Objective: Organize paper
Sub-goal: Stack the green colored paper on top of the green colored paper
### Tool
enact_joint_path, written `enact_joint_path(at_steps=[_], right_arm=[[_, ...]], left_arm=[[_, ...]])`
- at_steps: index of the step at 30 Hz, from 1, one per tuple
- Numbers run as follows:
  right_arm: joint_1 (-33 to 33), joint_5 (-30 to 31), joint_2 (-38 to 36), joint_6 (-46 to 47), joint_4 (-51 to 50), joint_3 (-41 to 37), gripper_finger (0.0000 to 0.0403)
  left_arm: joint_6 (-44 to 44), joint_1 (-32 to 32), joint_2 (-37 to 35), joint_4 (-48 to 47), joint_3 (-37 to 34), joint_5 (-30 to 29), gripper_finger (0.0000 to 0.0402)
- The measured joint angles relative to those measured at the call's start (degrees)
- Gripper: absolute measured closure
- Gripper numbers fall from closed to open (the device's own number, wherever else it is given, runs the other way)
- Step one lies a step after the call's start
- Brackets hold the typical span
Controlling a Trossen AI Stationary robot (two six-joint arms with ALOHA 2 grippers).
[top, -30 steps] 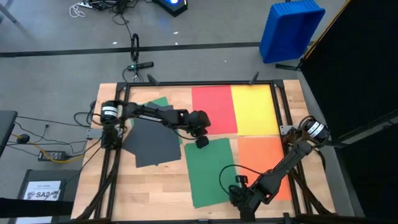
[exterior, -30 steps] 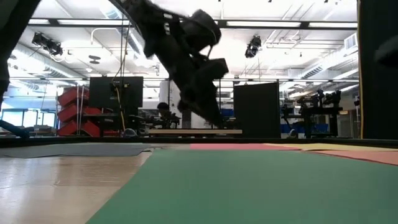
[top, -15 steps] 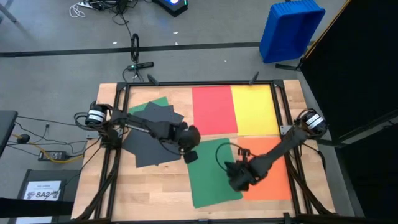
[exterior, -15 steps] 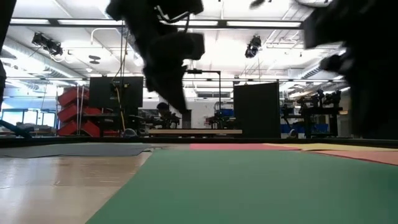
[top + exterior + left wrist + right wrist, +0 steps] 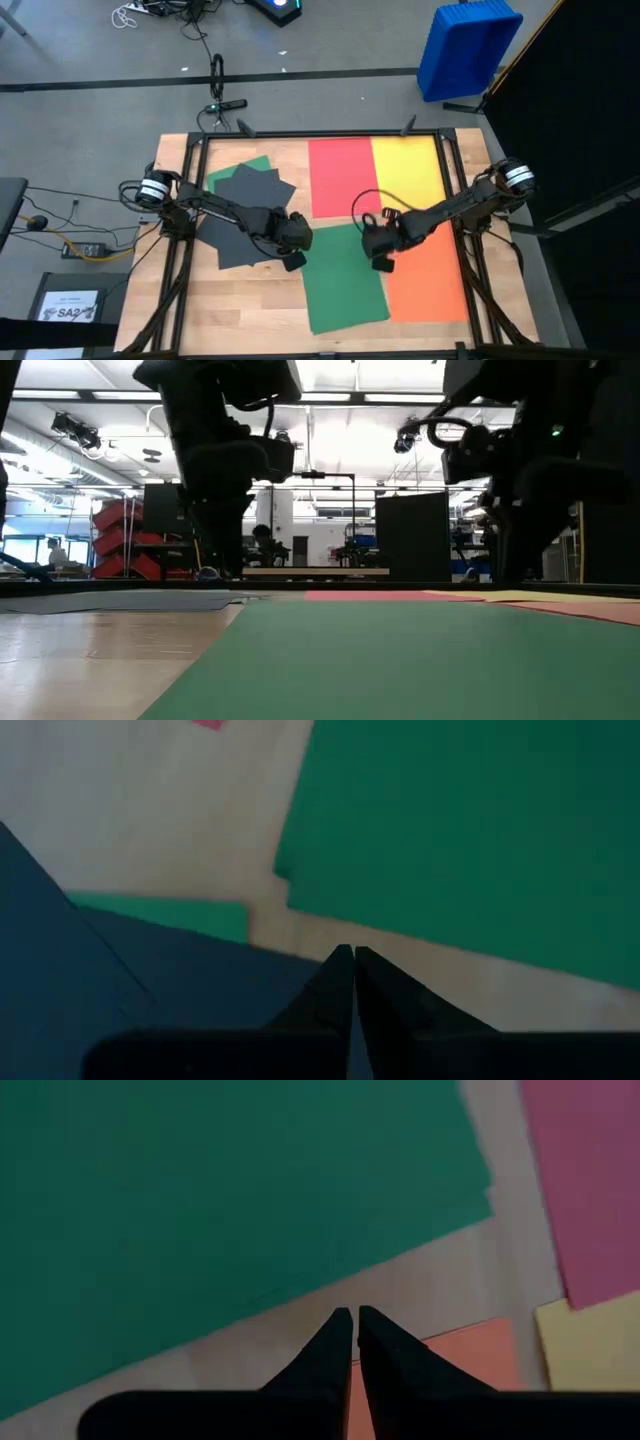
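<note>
I have the wooden table (image 5: 250,300) under both arms, with the paper spread flat across it. The largest piece I see is the green sheet (image 5: 340,275), lying slightly askew toward the near edge at the middle. Beside it, on the near right part of the table, is the orange sheet (image 5: 430,270), its long side touching the green one. Along the far edge lie the red sheet (image 5: 342,175) and the yellow sheet (image 5: 410,175), side by side with edges meeting. Toward the left edge sits a loose pile of dark grey sheets (image 5: 240,225), fanned at different angles, with a second green sheet (image 5: 255,163) poking out from under its far side.

My left gripper (image 5: 292,259) hangs over the bare wood between the dark pile and the green sheet, fingers clenched together and holding nothing; the left wrist view shows the tips (image 5: 352,960) pressed tight. My right gripper (image 5: 381,263) hovers near where the green and orange sheets meet, fingers likewise clenched on nothing.

Off the table, past its far right corner, a blue bin (image 5: 468,45) stands on the floor; I cannot see into it.
</note>
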Motion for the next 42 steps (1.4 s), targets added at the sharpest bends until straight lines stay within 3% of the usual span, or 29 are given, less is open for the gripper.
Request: enact_joint_path(at_steps=[12,42], right_arm=[[-11.94,-7.65,-1.74,-7.29,13.34,-8.95,0.0403],[-14.03,-9.38,-1.52,-10.10,16.13,-9.26,0.0403]], left_arm=[[-5.04,-1.13,0.21,3.67,-3.89,2.06,0.0402],[-2.14,6.80,2.02,9.71,-5.81,6.60,0.0402]])
